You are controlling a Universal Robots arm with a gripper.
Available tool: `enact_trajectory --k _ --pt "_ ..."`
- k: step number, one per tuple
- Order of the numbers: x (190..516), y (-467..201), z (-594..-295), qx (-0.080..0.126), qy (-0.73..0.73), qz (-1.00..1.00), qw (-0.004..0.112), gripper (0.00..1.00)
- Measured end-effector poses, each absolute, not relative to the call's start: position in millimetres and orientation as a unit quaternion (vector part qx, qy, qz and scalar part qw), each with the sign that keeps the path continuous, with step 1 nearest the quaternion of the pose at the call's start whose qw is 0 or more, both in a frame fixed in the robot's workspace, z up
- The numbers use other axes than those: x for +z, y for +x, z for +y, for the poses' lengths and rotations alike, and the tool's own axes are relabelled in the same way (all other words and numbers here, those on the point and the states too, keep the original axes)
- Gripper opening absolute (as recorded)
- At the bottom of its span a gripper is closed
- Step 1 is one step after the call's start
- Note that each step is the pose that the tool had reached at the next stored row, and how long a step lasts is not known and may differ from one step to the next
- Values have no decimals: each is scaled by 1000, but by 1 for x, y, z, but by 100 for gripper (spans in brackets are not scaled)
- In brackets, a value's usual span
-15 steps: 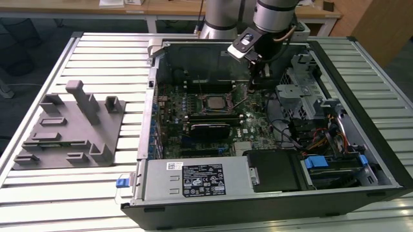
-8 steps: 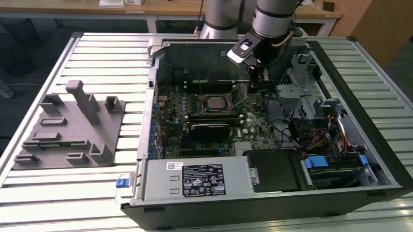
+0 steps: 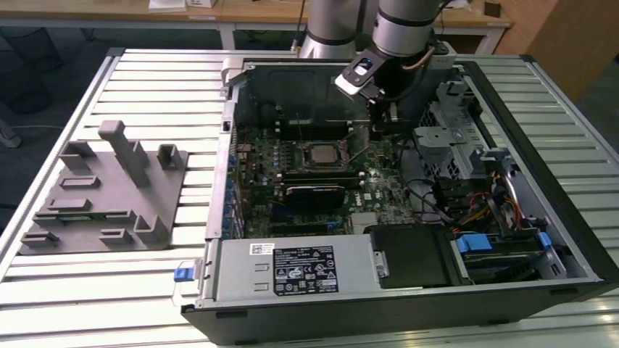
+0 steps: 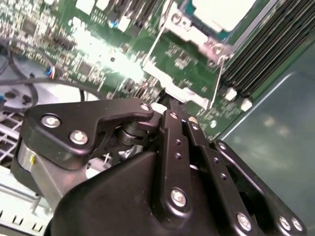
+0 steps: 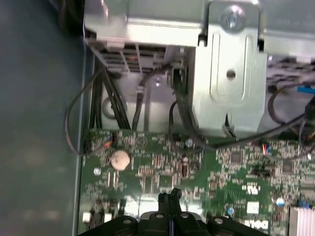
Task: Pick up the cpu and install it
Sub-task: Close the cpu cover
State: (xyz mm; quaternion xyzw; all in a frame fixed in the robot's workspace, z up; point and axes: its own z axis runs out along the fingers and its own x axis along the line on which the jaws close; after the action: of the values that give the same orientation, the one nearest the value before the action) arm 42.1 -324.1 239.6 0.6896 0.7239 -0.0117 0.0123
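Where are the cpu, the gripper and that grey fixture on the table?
cpu point(image 3: 320, 154): exterior view, on its silvery metal top.
gripper point(image 5: 170, 197): first wrist view, midway between its fingertips.
grey fixture point(image 3: 120, 145): exterior view, on its tall upright post.

The arm point(image 3: 401, 29) comes in from the exterior view's far side and bends at the wrist point(image 3: 387, 69), so the gripper point(image 3: 381, 119) points steeply downward. In the first wrist view its two black fingers point(image 5: 164, 201) are pressed together, tip to tip.
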Motion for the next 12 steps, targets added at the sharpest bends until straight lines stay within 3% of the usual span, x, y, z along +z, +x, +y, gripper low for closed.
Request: enact_trajectory --k 12 --pt "240 5 -324 -10 690 724 11 11"
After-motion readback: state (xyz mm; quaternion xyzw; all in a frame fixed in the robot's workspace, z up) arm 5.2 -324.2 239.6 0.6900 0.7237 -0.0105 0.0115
